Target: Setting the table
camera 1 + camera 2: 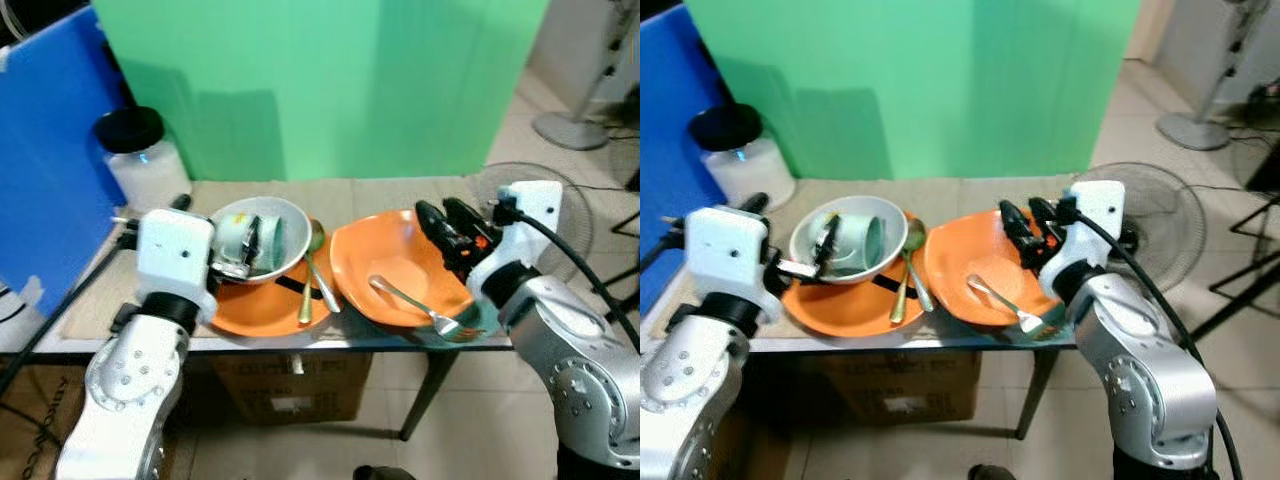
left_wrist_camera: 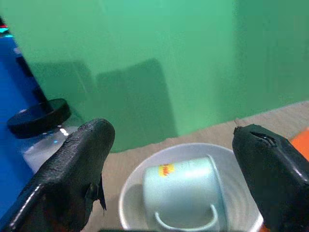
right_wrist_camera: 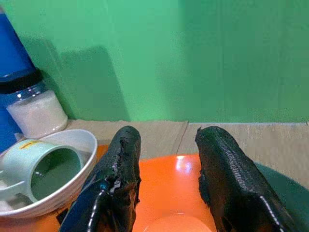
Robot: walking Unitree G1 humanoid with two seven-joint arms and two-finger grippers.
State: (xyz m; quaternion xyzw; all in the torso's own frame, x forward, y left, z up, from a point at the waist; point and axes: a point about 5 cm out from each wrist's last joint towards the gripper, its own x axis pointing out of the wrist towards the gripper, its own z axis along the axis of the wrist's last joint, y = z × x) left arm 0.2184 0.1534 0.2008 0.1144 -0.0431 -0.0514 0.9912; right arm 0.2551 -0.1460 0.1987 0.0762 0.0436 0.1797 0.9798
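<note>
a pale green mug (image 1: pixel 240 243) is seen lying on its side in a white bowl (image 1: pixel 290 232), left of centre on the tabletop (image 1: pixel 400 190). the left tool (image 2: pixel 174 159) is held wide open just before it, empty. the right tool (image 3: pixel 166 174) is parted over the orange bowl (image 1: pixel 395 262), empty. the mug is judged light, rigid, glazed and slippery; its handle or rim would be gripped.

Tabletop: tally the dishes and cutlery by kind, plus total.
Orange plates: 2, left plate, right plate
White bowl: 1
Mug, on its side in the bowl: 1
Gold spoon: 1
Silver fork: 1
Teal plate, under the right orange plate: 1
Other silver utensil, beside the gold spoon: 1
Total: 8
</note>
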